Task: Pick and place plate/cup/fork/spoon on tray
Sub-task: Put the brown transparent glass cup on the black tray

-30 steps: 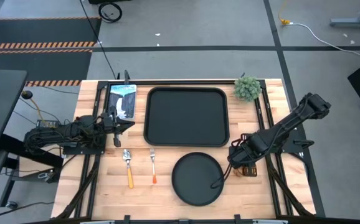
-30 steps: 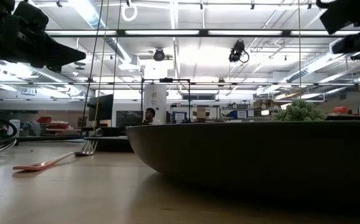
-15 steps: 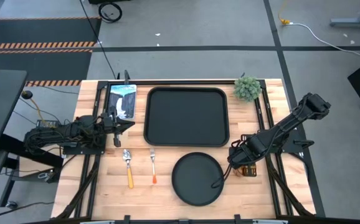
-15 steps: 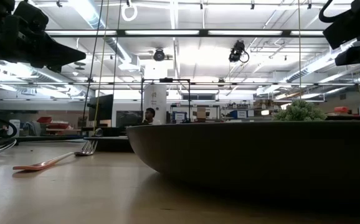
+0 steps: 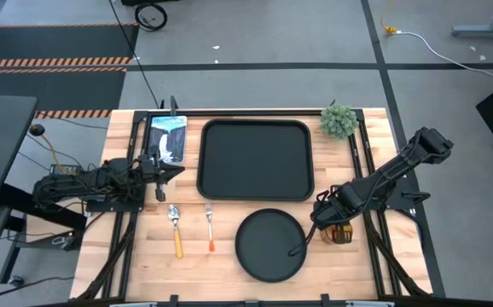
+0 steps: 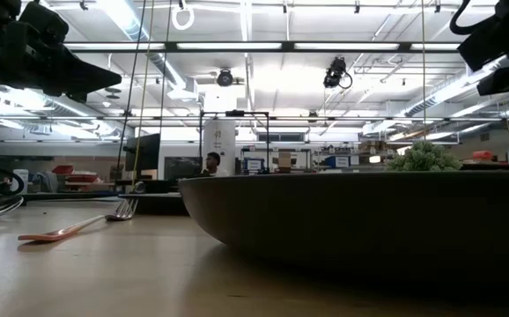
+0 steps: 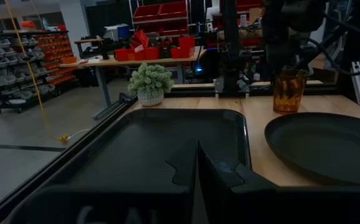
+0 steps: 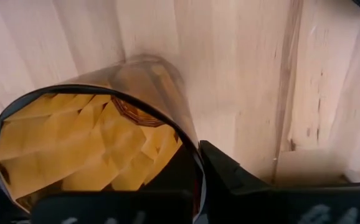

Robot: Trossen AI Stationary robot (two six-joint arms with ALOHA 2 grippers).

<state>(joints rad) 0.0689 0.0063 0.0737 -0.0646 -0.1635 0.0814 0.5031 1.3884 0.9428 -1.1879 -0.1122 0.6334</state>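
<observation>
**A:** Since it's a thin-walled tumbler, the cup should be light and stiff, probably slick. It stands upright on the table, just right of the plate and well clear of the tray.

**B:** Where to hold?

**A:** Across the rim, one finger inside and one outside, or around the wall near the top. Faceted sides might give some bite. Squeeze gently; I'd guess hard plastic, so it could crack or pop out.

**B:** Right gripper state?

**A:** Right over the cup. In the right wrist view the rim sits by the fingers, one seemingly inside the mouth. They're closed, pinching it.

**B:** Is it lifted?

**A:** Left wrist view shows the base on the wood, so I'd say no.

**B:** Left side?

**A:** Left gripper waits by the tray's left edge, fingers pressed together, holding nothing.

**B:** The rest?

**A:** Spoon and fork lie side by side left of the plate, in front of the tray. Tray has nothing on it. Plant is at its far right corner, out of the way.
</observation>
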